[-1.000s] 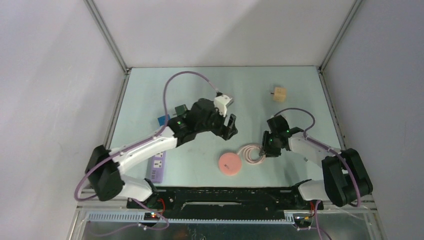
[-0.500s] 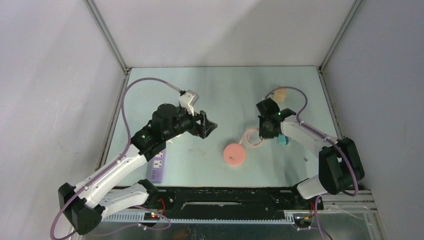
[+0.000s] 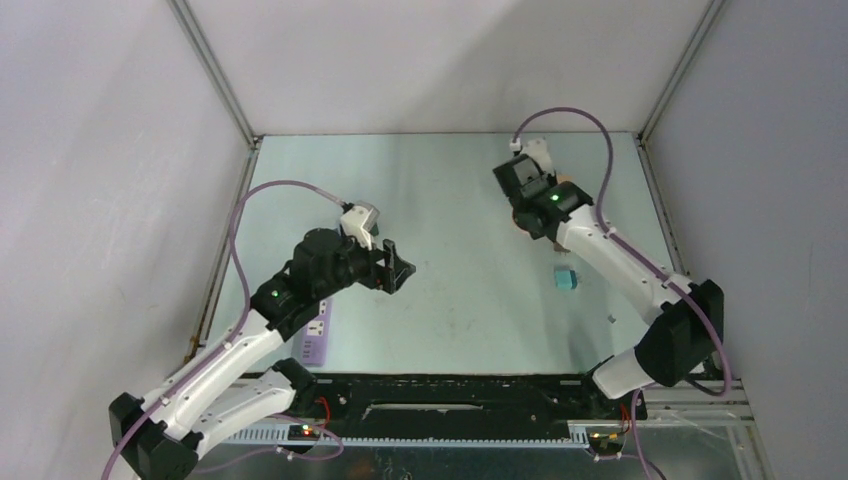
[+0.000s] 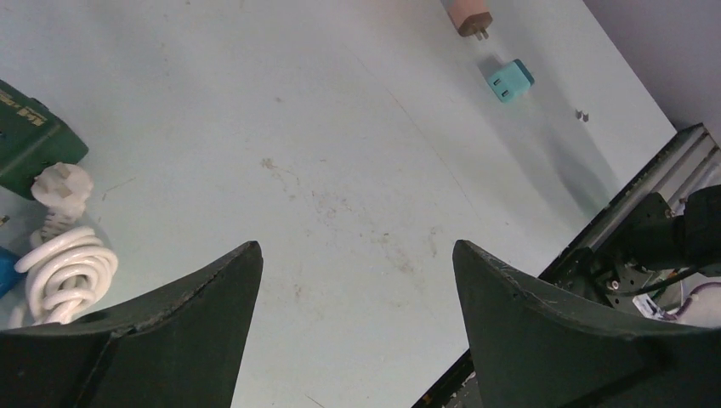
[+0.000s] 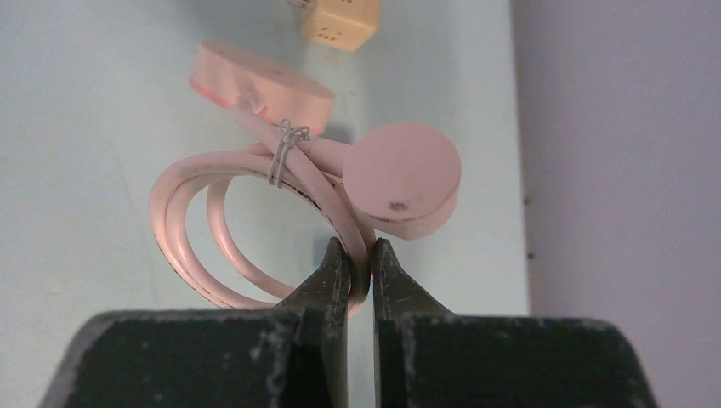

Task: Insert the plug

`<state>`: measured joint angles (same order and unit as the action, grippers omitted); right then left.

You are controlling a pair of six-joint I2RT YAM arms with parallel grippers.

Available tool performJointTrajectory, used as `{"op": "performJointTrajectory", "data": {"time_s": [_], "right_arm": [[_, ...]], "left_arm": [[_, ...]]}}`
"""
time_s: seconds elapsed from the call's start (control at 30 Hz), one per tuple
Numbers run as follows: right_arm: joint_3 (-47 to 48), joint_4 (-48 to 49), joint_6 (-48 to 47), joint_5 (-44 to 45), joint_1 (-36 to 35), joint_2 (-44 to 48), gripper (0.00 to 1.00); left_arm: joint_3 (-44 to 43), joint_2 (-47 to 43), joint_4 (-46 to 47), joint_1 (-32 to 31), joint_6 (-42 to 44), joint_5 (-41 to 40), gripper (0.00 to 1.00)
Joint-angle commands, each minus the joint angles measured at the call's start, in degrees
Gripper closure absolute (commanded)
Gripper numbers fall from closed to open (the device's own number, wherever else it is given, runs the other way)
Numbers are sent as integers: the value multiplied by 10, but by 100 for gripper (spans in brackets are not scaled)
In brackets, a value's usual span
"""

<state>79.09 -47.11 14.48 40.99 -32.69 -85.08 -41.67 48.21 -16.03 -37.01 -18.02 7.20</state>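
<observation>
- In the right wrist view, at the far right of the table (image 5: pixel 85 127): the pink plug (image 5: pixel 401 180), a round flat head on the end of a coiled pink cable (image 5: pixel 191 229).
- Hangs, by the look of its shadow, clear of the surface.
- Pinched by one loop of that cable between the fingers of the right gripper (image 5: pixel 359 263), pressed tight together on the strand just under the round head.
- On the cable's other end, beyond the coil: a second pink flat piece (image 5: pixel 259 81); cannot tell which of the two carries the pins.
- Around the strands, a thin wire tie (image 5: pixel 285 144).
- Farther still, on the table: a yellow cube adapter (image 5: pixel 340 21).
- Nearer than the right arm and apart from it: a teal adapter (image 3: pixel 565 279), flat on the table.
- Left of centre, above bare table: the left gripper (image 4: pixel 355 251), jaws spread wide with nothing between.
- At the left edge of the left wrist view: a green box (image 4: pixel 34 136), a white plug (image 4: pixel 61 187) and its white coiled cord (image 4: pixel 68 268).
- Near left, partly under the left arm: a purple power strip (image 3: pixel 316 335).
</observation>
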Motion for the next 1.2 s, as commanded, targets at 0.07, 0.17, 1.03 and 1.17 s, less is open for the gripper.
{"op": "performJointTrajectory", "data": {"time_s": [0.07, 0.17, 1.03, 1.17], "right_arm": [[14, -5, -10, 196, -85, -82, 100], [10, -27, 43, 220, -127, -130, 100], [-67, 33, 181, -64, -359, -104, 5], [-128, 116, 153, -178, -319, -30, 2]], "left_arm": [[3, -26, -11, 16, -6, -22, 13], [3, -35, -19, 19, -7, -27, 13], [-6, -120, -101, 34, -24, -151, 8], [-6, -95, -100, 41, -27, -121, 7]]}}
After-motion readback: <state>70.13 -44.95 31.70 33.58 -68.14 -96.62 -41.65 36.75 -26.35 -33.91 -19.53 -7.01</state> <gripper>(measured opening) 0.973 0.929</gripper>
